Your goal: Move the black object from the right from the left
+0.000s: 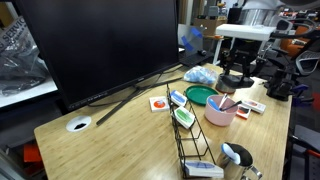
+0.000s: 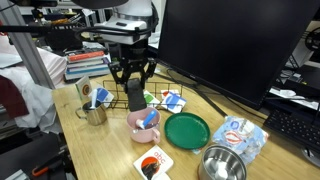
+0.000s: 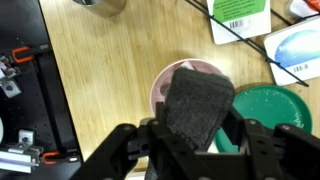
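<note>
Carry step judged in hand: black object [image 3: 198, 100] is gripped betw. the clenched jaws of the gripper [image 3: 198, 148], over the pink bowl [image 3: 163, 82] beside the green plate [image 3: 270, 108]; next, sideways transfer & set-down on bare table [image 3: 100, 70] is req'd.

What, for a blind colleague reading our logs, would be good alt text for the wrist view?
The gripper clamps the black object above the pink bowl on a wooden table. A green plate lies beside the bowl at the picture's right, and printed cards lie along the top edge.
</note>
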`<state>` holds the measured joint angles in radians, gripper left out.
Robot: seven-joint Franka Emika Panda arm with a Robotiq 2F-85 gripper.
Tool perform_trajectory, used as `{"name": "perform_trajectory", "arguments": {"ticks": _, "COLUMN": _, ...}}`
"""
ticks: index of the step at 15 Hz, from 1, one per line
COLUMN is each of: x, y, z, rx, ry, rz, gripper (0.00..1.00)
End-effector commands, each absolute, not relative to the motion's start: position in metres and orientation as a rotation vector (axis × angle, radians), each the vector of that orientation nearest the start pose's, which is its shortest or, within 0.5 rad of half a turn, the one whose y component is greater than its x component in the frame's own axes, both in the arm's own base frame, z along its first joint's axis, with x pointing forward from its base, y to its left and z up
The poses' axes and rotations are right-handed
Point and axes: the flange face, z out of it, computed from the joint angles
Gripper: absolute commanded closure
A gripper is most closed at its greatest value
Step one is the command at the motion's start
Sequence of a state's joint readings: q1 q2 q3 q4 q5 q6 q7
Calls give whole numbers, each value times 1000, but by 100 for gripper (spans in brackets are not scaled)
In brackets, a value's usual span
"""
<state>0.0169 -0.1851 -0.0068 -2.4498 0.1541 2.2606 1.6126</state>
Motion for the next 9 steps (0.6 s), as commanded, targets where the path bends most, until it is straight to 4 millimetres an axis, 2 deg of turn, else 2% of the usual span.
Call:
{"name": "perform_trajectory", "arguments": {"ticks": 1, "x": 498, "y": 12, "z": 367, "rx": -2198, "ry": 2149, "rz": 207, "gripper": 68}}
{"name": "perform_trajectory", "arguments": {"ticks": 2, "x": 505, "y": 11, "z": 366, "rx": -2234, "ry": 2124, "rz": 213, "gripper": 68}}
{"name": "perform_trajectory", "arguments": {"ticks": 3, "x": 492, "y": 12, "z": 364, "rx": -2158, "ry": 2182, "rz": 161, "gripper": 68}}
{"name": "perform_trajectory", "arguments": {"ticks": 4, "x": 498, "y": 12, "z": 362, "rx": -2166, "ry": 2177, "rz": 167, "gripper": 43}}
{"name": "perform_trajectory", "arguments": {"ticks": 9, "x": 497, "y": 12, "z": 361, "rx": -2166, "ry": 2180, "rz": 169, "gripper": 43}}
